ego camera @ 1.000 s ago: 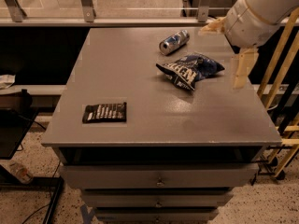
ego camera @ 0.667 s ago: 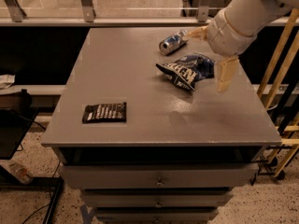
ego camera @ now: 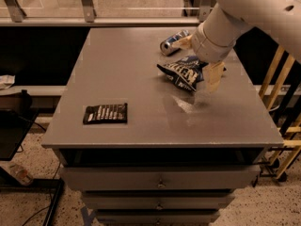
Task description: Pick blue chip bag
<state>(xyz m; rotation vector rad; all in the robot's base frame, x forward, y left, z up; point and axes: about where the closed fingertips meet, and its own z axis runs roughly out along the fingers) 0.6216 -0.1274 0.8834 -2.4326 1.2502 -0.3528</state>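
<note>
White arm angled down from upper right; gripper splayed wide, seemingly straddling blue chip bag, unclamped.

Gripper over blue chip bag, table right; can behind; packet front-left.
</note>
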